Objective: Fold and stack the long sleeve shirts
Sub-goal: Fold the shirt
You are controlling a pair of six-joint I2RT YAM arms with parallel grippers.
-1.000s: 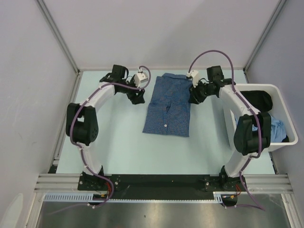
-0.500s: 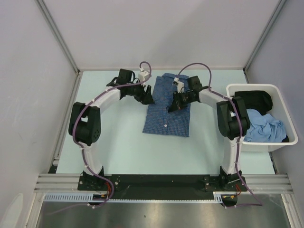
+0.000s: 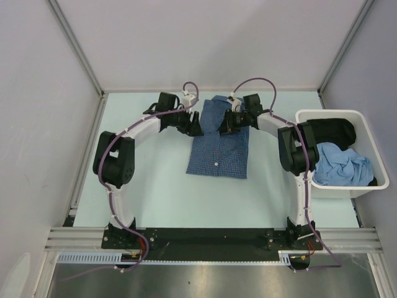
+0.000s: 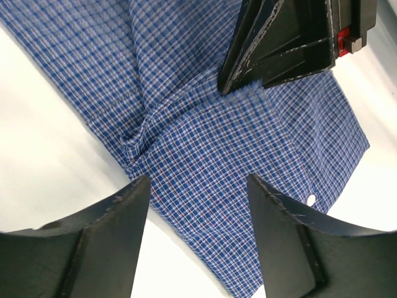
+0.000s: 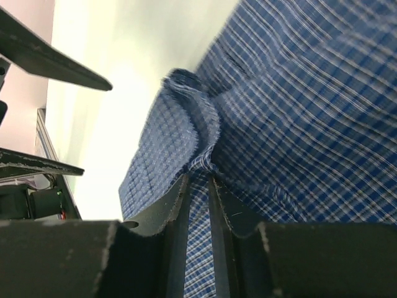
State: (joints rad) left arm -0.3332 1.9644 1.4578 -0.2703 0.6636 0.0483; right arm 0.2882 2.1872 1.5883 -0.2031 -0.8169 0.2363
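Blue checked shirt [image 3: 217, 155] lies folded mid-frame in the top view. Soft, limp, likely light: best grabbed at bunched edges. Right gripper [image 5: 198, 180] reaches for a ridge near its middle; left gripper [image 4: 197, 186] gapes over the left edge.

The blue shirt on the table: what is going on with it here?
Two robot arms are folding a blue checked shirt that lies partly folded on the table. The right hand reaches for a fold of cloth near the shirt's middle. The left hand is open over the shirt's left edge, gripping nothing. More clothes, black and light blue, wait in a white bin on the right.
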